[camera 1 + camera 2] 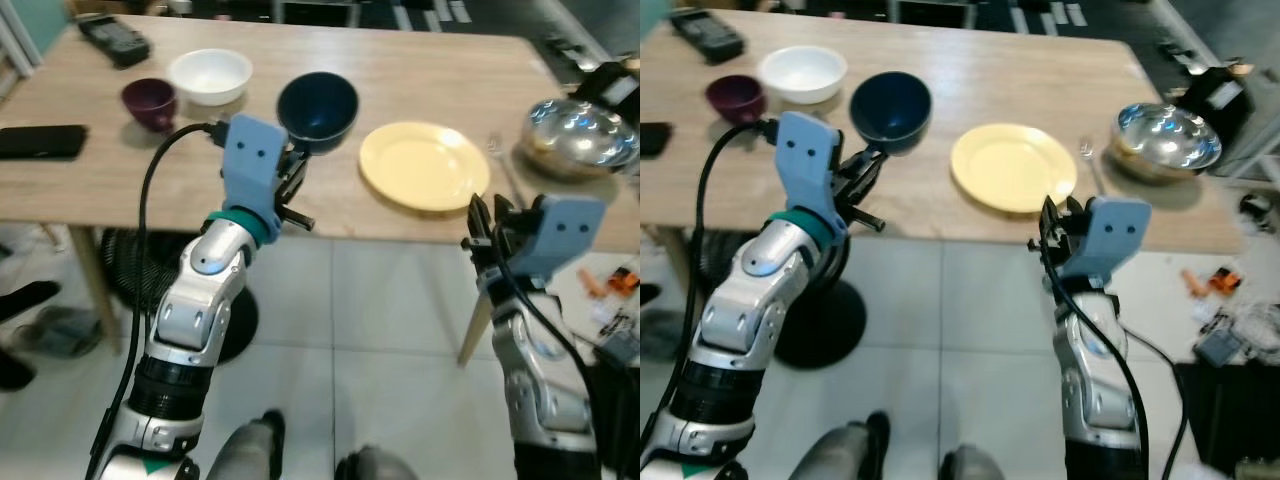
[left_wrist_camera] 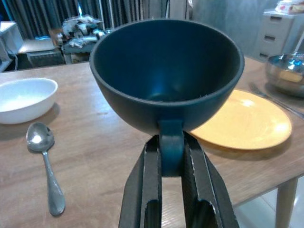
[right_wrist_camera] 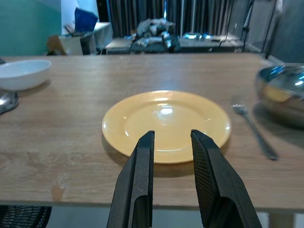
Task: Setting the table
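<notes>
A long wooden dining table point(image 1: 420, 75) spans the scene, with the robot standing at its near edge above a pale tiled floor point(image 1: 380, 300).

The left gripper point(image 2: 171, 156) is pinched shut on the handle of a dark blue cup point(image 1: 317, 108), one black finger on each side of the handle. The cup hangs out ahead of the fingers, upright and level, lifted above the tabletop.

The right gripper point(image 3: 172, 142) hovers just off the table's near edge with its two fingers spread apart and holding nothing. Straight ahead of it, just past the fingertips, lies a flat yellow plate point(image 1: 424, 165).

Beyond the plate from the right gripper, off to that gripper's outer side, sits a shiny steel mixing bowl point(image 1: 580, 135), with a fork point(image 3: 251, 126) lying between it and the plate. Ahead of the left gripper and to its outer side are a white bowl point(image 1: 210, 75) and a small maroon cup point(image 1: 148, 103). A spoon point(image 2: 43, 161) lies on the wood below and beside the held cup, near the white one. A black remote point(image 1: 112, 38) rests at the far corner and a dark phone point(image 1: 40, 141) near the left edge.

The likely risk is the grip: the cup is held only by a narrow pinch on its handle, so a quick swing or tilt could make it pivot or slip out. Lowering it off-centre could also clip the plate's edge or knock the spoon.
</notes>
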You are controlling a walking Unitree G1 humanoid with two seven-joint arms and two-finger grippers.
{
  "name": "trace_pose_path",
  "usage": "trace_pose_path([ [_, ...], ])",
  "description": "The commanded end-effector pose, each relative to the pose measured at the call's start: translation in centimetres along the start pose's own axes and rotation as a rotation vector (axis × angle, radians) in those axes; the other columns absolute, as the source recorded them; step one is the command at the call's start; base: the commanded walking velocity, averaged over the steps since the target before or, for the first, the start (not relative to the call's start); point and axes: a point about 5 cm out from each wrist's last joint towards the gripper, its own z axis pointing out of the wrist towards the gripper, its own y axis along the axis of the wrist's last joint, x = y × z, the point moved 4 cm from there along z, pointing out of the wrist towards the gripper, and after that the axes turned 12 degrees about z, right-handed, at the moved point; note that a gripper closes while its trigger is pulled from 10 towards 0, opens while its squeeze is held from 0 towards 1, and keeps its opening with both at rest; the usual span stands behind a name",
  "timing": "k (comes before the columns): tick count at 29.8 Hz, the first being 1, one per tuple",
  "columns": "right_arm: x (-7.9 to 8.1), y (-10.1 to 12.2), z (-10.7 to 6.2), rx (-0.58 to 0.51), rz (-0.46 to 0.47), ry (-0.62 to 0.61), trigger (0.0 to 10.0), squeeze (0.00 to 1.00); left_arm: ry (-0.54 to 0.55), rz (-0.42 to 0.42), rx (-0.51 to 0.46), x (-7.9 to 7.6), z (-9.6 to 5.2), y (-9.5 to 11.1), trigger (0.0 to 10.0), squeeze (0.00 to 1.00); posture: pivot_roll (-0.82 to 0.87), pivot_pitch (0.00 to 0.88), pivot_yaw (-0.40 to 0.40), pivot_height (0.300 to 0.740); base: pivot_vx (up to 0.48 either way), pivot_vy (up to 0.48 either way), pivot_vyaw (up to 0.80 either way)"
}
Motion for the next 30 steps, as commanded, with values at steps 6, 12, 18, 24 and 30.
trace_pose_path([
  [6, -0.46, -0.15, -0.23, 0.007, -0.007, -0.017, 10.0, 0.00, -0.015, 0.008, -0.005, -0.44, 0.18, 0.18, 10.0, 0.00, 0.04, 0.023, 0.016, 0.740, 0.000, 0.000, 0.00],
  [12, -0.43, -0.18, -0.26, 0.010, -0.003, -0.017, 10.0, 0.00, -0.018, 0.005, -0.005, -0.53, 0.20, 0.18, 10.0, 0.00, 0.04, 0.024, 0.017, 0.740, 0.000, 0.000, 0.00],
  [18, -0.44, -0.23, -0.26, 0.015, 0.003, -0.018, 10.0, 0.00, -0.020, 0.004, -0.004, -0.60, 0.24, 0.19, 10.0, 0.00, 0.04, 0.025, 0.017, 0.740, 0.000, 0.000, -0.67],
  [24, -0.62, -0.37, -0.39, 0.021, 0.004, -0.023, 10.0, 0.00, -0.030, 0.005, -0.004, -0.84, 0.22, 0.17, 10.0, 0.00, 0.04, 0.027, 0.017, 0.740, 0.000, 0.000, -0.80],
  [30, -0.80, -0.45, -0.57, 0.027, 0.003, -0.029, 10.0, 0.00, -0.051, 0.018, 0.008, -1.10, -0.03, -0.22, 10.0, 0.00, 0.04, 0.029, 0.018, 0.740, 0.000, 0.000, -0.80],
])
